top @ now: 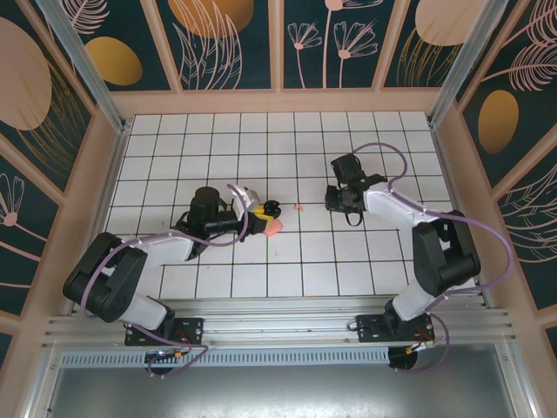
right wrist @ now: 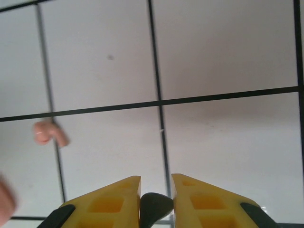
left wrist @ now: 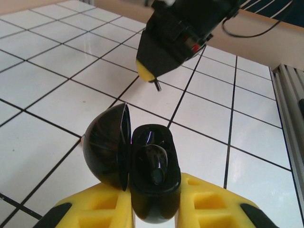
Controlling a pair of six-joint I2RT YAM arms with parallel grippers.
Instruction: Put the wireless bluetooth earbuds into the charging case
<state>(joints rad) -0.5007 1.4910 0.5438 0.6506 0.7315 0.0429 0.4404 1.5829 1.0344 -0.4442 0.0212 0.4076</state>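
Pink earbud (right wrist: 47, 133) loose on tiled surface (right wrist: 228, 47) | charging case (left wrist: 152, 166) open, glossy dark inside, gripped by left hand (left wrist: 154, 190) | right hand (right wrist: 156, 178) closed above surface

The left arm (top: 117, 274) folds back at its elbow, then runs its white forearm forward and inward, low over the table (top: 261, 139). It ends in the left gripper (left wrist: 154, 202), yellow fingers (left wrist: 102, 206) clamped on either side of the open charging case (left wrist: 152, 166). The right arm (top: 439, 252) mirrors it, forearm reaching inward to a wrist bent downward. The right gripper (right wrist: 156, 199) points at the tabletop, its jaws drawn nearly together on a small dark piece (right wrist: 156, 206) — its kind unclear.
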